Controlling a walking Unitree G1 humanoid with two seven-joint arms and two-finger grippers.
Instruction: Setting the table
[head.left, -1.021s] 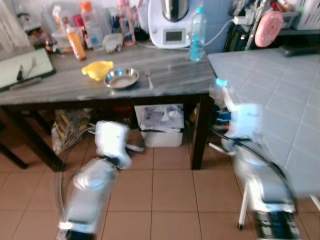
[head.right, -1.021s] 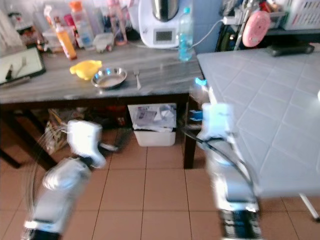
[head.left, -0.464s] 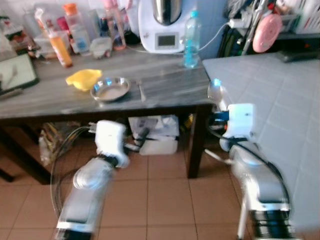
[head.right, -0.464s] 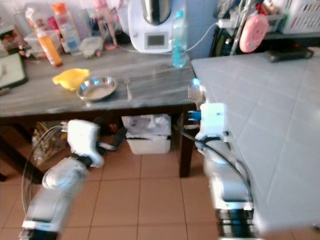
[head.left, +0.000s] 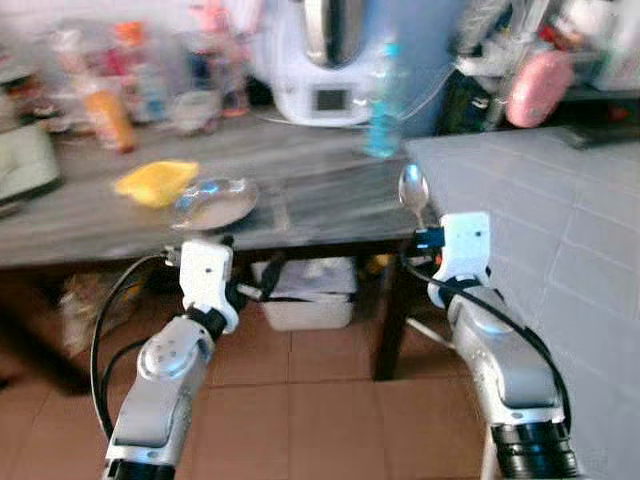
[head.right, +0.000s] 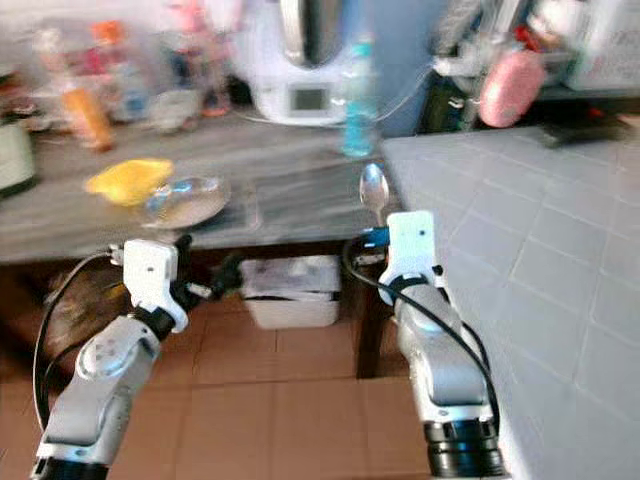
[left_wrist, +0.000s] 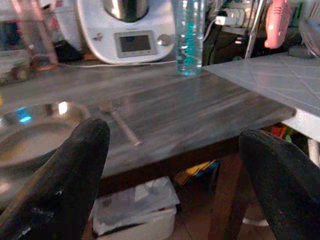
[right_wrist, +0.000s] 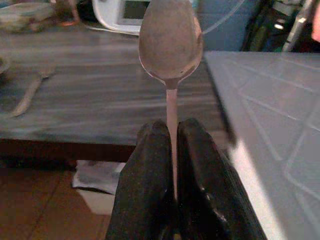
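Observation:
My right gripper (right_wrist: 170, 129) is shut on the handle of a metal spoon (right_wrist: 171, 42), whose bowl points up. It hangs in front of the corner where the dark wooden table (head.left: 320, 205) meets the grey tiled table (head.left: 540, 200). On the wooden table lie a steel plate (head.left: 212, 203) and a fork (left_wrist: 120, 125) beside it. My left gripper (left_wrist: 175, 137) is open and holds nothing, in front of the wooden table's front edge and near the plate.
A water bottle (head.left: 383, 100), a white kitchen appliance (head.left: 320, 60), a yellow item (head.left: 155, 182) and several bottles stand toward the back of the wooden table. A white bin (head.left: 305, 295) sits under it on the tiled floor.
The whole view has shifted, so the camera has moved. Both arms have stayed at about the same height in view. The spoon stays held in my right gripper.

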